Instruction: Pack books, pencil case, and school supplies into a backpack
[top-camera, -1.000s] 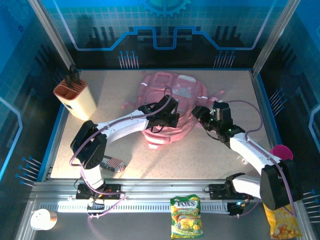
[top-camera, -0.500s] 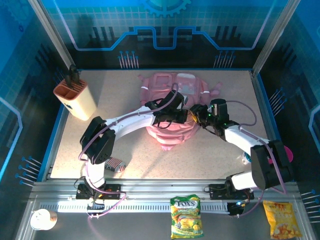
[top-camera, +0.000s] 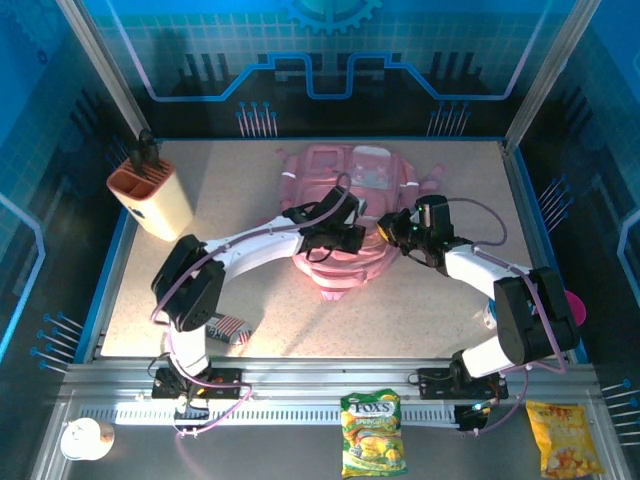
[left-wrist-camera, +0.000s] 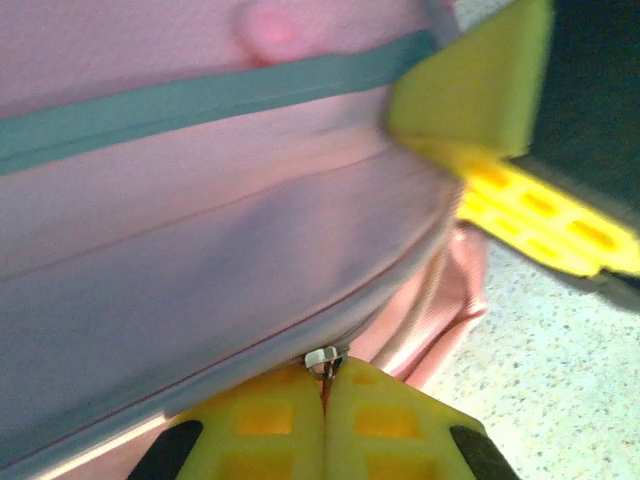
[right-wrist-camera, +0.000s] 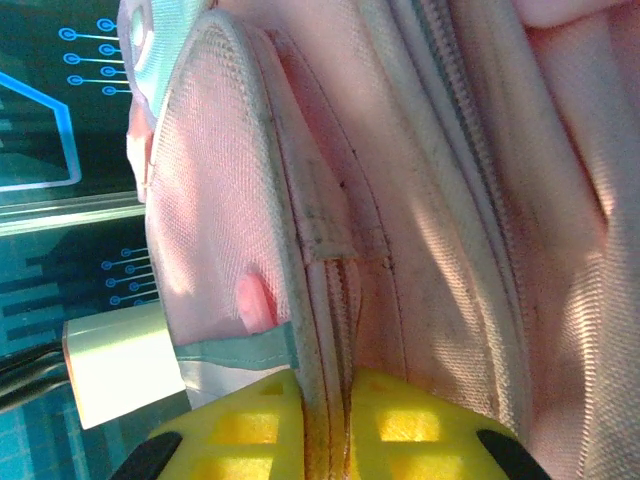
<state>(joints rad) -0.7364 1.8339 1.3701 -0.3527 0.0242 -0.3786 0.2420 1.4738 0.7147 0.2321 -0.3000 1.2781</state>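
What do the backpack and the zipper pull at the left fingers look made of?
The backpack: pink woven cloth, matte; the weave's grain shows in the right wrist view. The zipper pull: small pale silvery piece with a glint, probably metal, though blur leaves coated plastic possible.

Pink backpack (top-camera: 350, 180): one. Beige holder (top-camera: 152, 198) with orange top: one. Striped pencil case (top-camera: 228, 327), partly hidden: one. Snack bags: two, a green-and-yellow snack bag (top-camera: 372, 432) and an orange-yellow snack bag (top-camera: 563, 452). White round object (top-camera: 82, 438): one. Magenta disc (top-camera: 571, 303): one. Robot arms: two, left arm (top-camera: 250, 243) and right arm (top-camera: 470, 265). Surface (top-camera: 400, 310): one.
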